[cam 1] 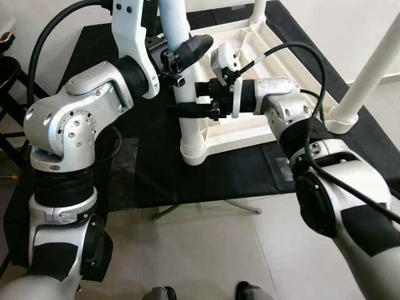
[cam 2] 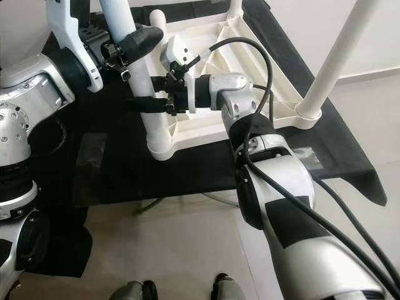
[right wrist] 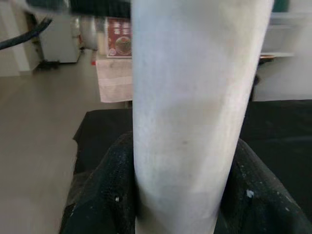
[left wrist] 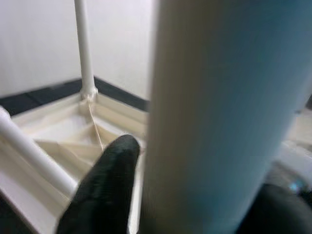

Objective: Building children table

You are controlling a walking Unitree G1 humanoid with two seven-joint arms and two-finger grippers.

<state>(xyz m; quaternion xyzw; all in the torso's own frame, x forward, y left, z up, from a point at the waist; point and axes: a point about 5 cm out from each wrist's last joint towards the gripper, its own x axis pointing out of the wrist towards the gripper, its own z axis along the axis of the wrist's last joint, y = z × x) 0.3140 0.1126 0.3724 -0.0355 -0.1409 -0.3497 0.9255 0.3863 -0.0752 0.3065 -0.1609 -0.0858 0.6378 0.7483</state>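
Table parts lie on a black cloth-covered work surface (cam 1: 206, 181): a cream plastic tabletop (cam 1: 250, 69) rests upside down with its ribbed underside facing up. A white cylindrical plastic leg (cam 1: 187, 94) stands upright in the near corner socket, and another white leg (cam 1: 369, 69) rises from the corner on the robot's right. The left gripper (cam 1: 184, 56) clasps the near leg high up, black fingers (left wrist: 102, 190) wrapped around it. The right gripper (cam 1: 187, 110) clamps the same leg just below, its fingers (right wrist: 97, 195) pressed to both sides.
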